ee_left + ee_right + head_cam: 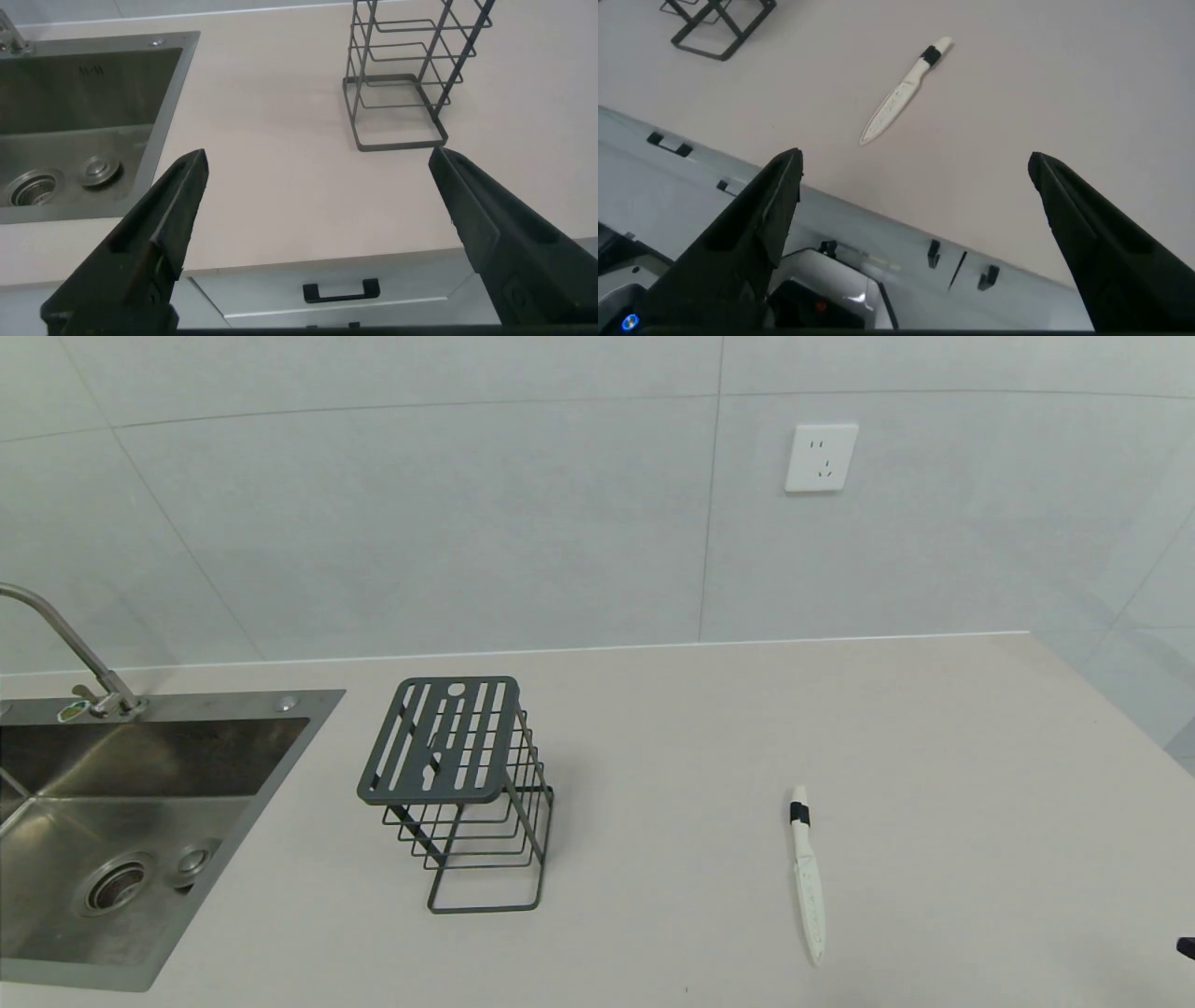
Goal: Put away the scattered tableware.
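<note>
A white knife (808,875) with a black band near its handle lies flat on the beige counter (709,728), right of centre, blade toward the front edge. A dark wire rack (457,789) with a slotted top stands left of it. My right gripper (915,168) hangs open above the counter's front edge, with the knife (904,90) a short way beyond its fingers. Open as well, my left gripper (318,173) hovers over the front of the counter, between the sink (56,131) and the rack (402,75). Neither holds anything.
A steel sink (103,821) with a tap (65,649) is set into the counter at the left. A tiled wall with a socket (820,457) runs behind. Drawer handles (341,291) show below the front edge. Open counter lies around the knife.
</note>
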Controlling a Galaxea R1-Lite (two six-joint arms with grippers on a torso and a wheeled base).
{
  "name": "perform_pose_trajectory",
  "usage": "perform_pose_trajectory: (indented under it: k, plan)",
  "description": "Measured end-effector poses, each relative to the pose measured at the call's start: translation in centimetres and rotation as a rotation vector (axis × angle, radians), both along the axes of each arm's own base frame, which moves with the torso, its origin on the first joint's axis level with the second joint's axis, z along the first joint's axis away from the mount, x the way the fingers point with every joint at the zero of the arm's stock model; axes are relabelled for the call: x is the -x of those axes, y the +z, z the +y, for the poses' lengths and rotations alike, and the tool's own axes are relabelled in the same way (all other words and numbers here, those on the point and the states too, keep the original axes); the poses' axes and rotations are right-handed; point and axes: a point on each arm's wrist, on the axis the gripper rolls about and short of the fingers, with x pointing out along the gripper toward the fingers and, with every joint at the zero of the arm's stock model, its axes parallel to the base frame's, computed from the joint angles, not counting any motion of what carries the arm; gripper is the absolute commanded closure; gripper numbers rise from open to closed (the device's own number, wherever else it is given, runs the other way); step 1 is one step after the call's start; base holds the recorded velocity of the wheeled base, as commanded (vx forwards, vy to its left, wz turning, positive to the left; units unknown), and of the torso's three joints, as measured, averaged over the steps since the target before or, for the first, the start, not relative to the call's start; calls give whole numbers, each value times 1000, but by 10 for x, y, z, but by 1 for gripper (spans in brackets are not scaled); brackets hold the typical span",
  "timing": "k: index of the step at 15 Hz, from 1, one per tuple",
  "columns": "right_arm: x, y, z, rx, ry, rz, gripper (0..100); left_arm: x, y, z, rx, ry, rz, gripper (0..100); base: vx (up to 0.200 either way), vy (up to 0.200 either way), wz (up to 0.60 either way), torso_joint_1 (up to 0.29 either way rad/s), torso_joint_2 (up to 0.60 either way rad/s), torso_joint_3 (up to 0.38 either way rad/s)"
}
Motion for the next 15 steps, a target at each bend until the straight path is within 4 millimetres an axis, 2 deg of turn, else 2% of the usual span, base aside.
perform_pose_trajectory:
  k: [4, 8, 15]
  plan:
    - [-33, 12, 10, 8, 103, 59, 0, 0, 0, 0, 0, 0, 0, 0, 0, 0, 0, 0, 0, 0]
    - [-60, 24, 28, 23, 225, 109, 0, 0, 0, 0, 0, 0, 0, 0, 0, 0, 0, 0, 0, 0]
    - [-82, 9, 58, 132, 263, 231, 0, 0, 0, 0, 1, 0, 0, 0, 0, 0, 0, 0, 0, 0]
